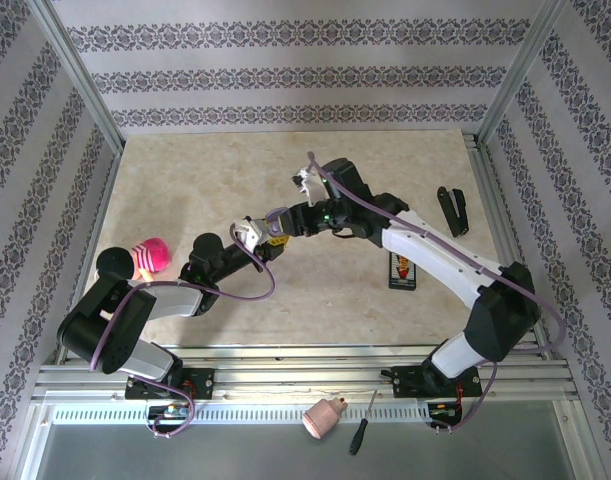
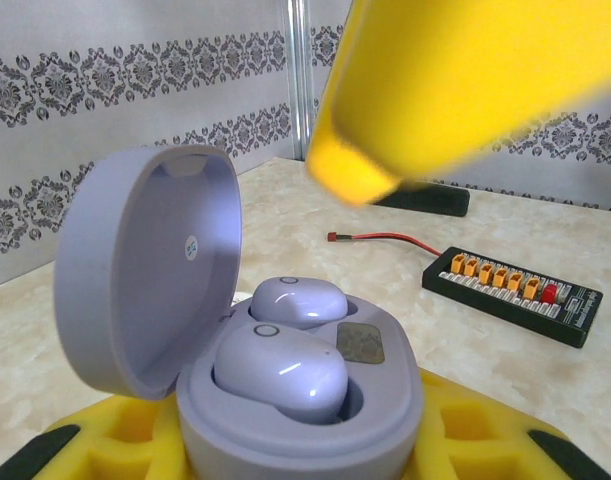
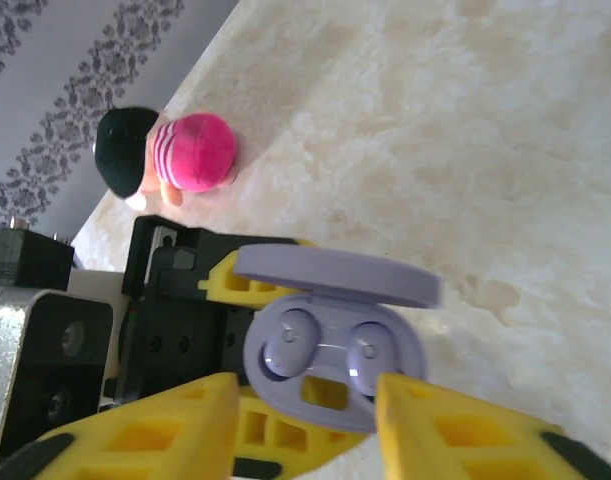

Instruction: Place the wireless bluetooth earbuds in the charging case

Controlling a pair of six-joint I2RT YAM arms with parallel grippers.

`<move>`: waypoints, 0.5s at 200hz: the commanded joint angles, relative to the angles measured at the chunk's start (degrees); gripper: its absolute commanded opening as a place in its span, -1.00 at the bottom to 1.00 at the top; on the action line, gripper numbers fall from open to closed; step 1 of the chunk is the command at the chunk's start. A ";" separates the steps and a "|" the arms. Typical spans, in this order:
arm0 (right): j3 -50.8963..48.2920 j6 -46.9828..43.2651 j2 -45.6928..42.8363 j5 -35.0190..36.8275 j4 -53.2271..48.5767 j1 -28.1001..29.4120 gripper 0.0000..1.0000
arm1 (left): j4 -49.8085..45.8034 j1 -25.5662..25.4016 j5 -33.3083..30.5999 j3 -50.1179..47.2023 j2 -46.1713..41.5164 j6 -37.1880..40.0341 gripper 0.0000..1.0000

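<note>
While the left gripper [image 2: 297, 425] is clamped on the charging case [image 2: 390, 400], with a yellow finger [image 2: 115, 430] pressed to each side of the lilac shell, the case is held over the table [image 1: 335, 300], left of its middle. The lid [image 2: 145, 270] is swung open and stands upright at the left of the case in the left wrist view.

Both wells are occupied. The two lilac earbuds are seen side by side inside the case, the near earbud [image 2: 281, 368] in front and the far earbud [image 2: 298, 300] behind it.

The right gripper [image 3: 305, 392] is positioned over the case with its fingers parted, and nothing is gripped between them. In the left wrist view one of its fingers [image 2: 425, 90] is seen above the case, apart from it.

The insertion of this pair is judged to be essentially done. The near earbud appears to sit slightly proud of its well, so full seating cannot be confirmed, and a light press may be required. The lid is not yet closed. Whether further earbuds are to be handled cannot be told.

Further out, a pink-and-black toy [image 1: 150, 257] lies at the left of the table, and a black connector board [image 1: 402, 270] lies to the right, beside the right arm.
</note>
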 commanded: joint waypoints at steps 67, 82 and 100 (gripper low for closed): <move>3.86 4.87 3.29 -1.12 2.72 -4.27 0.69 | -2.12 0.90 5.59 0.41 -3.52 5.09 -0.46; 4.37 4.64 4.49 -1.99 2.67 -4.27 0.73 | -2.61 0.86 5.46 0.50 -4.04 5.07 -0.46; 4.14 4.48 5.24 -2.68 2.52 -4.29 0.73 | -2.99 0.90 5.17 0.71 -4.43 4.70 -0.46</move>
